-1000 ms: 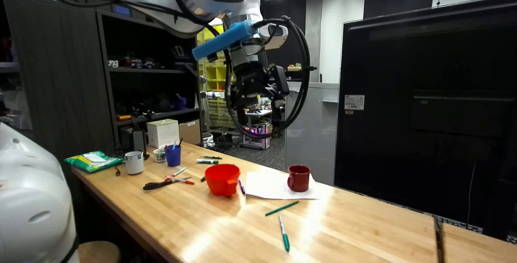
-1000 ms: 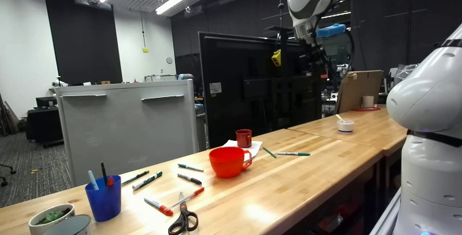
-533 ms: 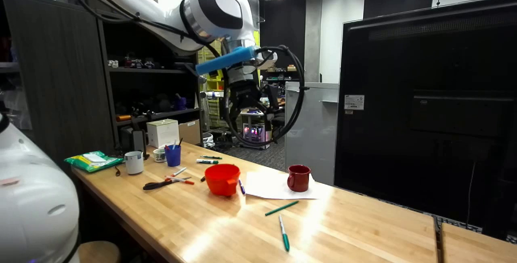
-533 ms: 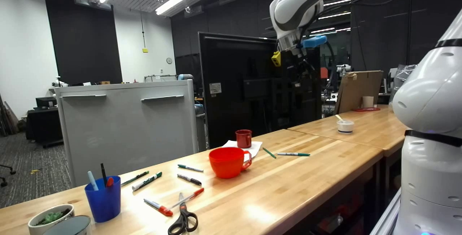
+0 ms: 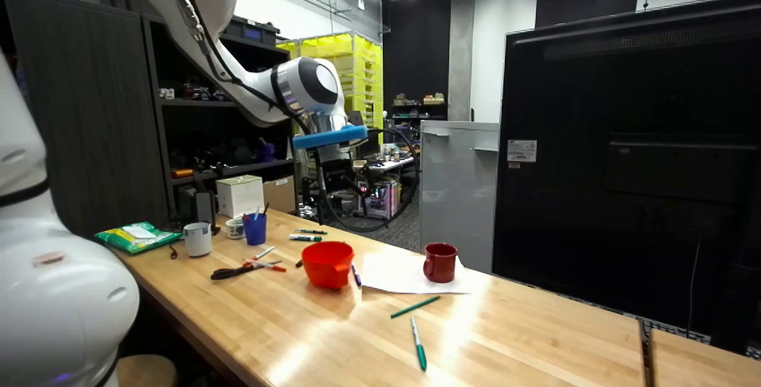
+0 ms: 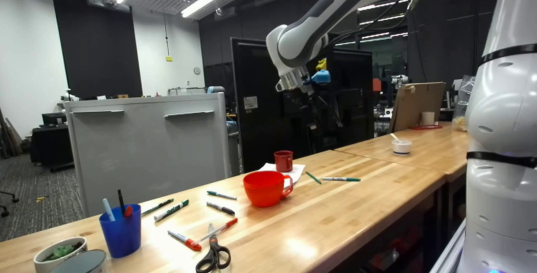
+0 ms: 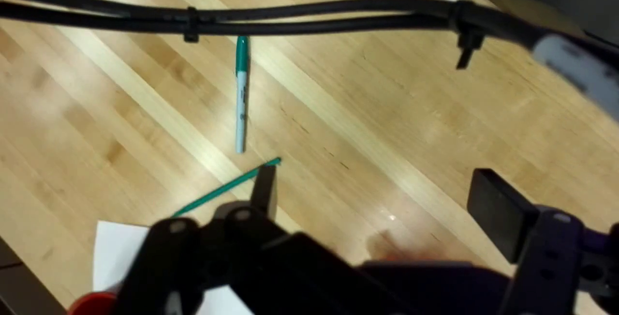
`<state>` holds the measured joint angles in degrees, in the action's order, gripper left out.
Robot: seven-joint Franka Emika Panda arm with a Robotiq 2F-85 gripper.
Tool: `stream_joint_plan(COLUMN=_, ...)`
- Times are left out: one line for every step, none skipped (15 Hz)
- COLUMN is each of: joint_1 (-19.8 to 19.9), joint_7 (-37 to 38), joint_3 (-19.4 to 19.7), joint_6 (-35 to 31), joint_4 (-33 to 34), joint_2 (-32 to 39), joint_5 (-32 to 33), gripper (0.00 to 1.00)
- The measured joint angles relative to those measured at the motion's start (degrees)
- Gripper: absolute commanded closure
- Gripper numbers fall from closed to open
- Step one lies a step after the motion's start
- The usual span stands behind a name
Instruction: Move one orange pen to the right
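Observation:
The orange pen (image 5: pixel 275 267) is slim and orange-red with a paler section. It lies across the scissors at the cup end of the table. It also shows in an exterior view (image 6: pixel 230 223), crossing the scissor blades near a red-capped marker (image 6: pixel 184 240). It is out of the wrist view. My gripper (image 5: pixel 343 211) hangs well above the table, far from the pen. In an exterior view the gripper (image 6: pixel 326 125) is above and beyond the red mug. In the wrist view the gripper (image 7: pixel 377 184) has its fingers wide apart with nothing between them.
A large orange-red mug (image 6: pixel 264 189) stands mid-table, with a dark red mug (image 5: pixel 440 263) on white paper (image 5: pixel 389 274). A thin green pen (image 7: pixel 222 190) and a green-capped marker (image 7: pixel 242 97) lie nearby. A blue cup (image 6: pixel 121 233) and scissors (image 6: pixel 214 254) are at the cup end.
The arm has swung toward the cup end of the table and come lower, moving left and down in both exterior views. The things on the table have not moved.

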<state>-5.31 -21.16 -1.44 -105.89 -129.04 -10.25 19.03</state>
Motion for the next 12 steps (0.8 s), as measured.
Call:
stream_joint_plan(joint_1=-0.55, joint_7=-1.95, joint_3=-0.65, joint_6=-0.02, joint_4=0.85, joint_2=1.43, joint_5=0.01, gripper=0.0)
stream_joint_plan(joint_1=-1.01, joint_7=-3.96, joint_3=-1.29, joint_6=-0.01, joint_4=1.66, joint_2=2.69, joint_5=0.1, gripper=0.0)
stream_joint_plan(joint_1=-1.47, joint_7=-6.15, joint_3=-1.97, joint_6=-0.01, joint_4=2.46, joint_2=3.83, joint_5=0.11, gripper=0.0)
stream_joint_plan(joint_1=-1.9, joint_7=-8.14, joint_3=-2.63, joint_6=0.02, joint_4=3.07, joint_2=4.72, joint_5=0.13, gripper=0.0)
stream_joint_plan(joint_1=-2.36, joint_7=-10.01, joint_3=-3.36, joint_6=0.05, joint_4=3.6, joint_2=5.52, joint_5=0.29, gripper=0.0)
stream_joint_plan(joint_1=-2.86, joint_7=-11.78, joint_3=-4.07, joint_6=0.06, joint_4=3.95, joint_2=6.2, joint_5=0.31, gripper=0.0)
stream_joint_plan(joint_1=-3.42, joint_7=-13.6, joint_3=-4.91, joint_6=0.06, joint_4=4.11, joint_2=6.8, joint_5=0.32, gripper=0.0)
stream_joint_plan(joint_1=-3.97, joint_7=-15.16, joint_3=-5.76, joint_6=0.06, joint_4=4.1, joint_2=7.24, joint_5=0.32, gripper=0.0)
stream_joint_plan(joint_1=-4.6, joint_7=-16.77, joint_3=-6.62, joint_6=0.06, joint_4=4.01, joint_2=7.62, joint_5=0.32, gripper=0.0)
stream_joint_plan(joint_1=-5.25, joint_7=-18.38, joint_3=-7.48, joint_6=0.06, joint_4=3.79, joint_2=7.82, joint_5=0.32, gripper=0.0)
stream_joint_plan(joint_1=-5.91, joint_7=-20.11, joint_3=-8.29, joint_6=0.06, joint_4=3.51, joint_2=7.85, joint_5=0.32, gripper=0.0)
stream_joint_plan(joint_1=-6.5, joint_7=-21.83, joint_3=-9.03, joint_6=0.07, joint_4=3.19, joint_2=7.77, joint_5=0.34, gripper=0.0)
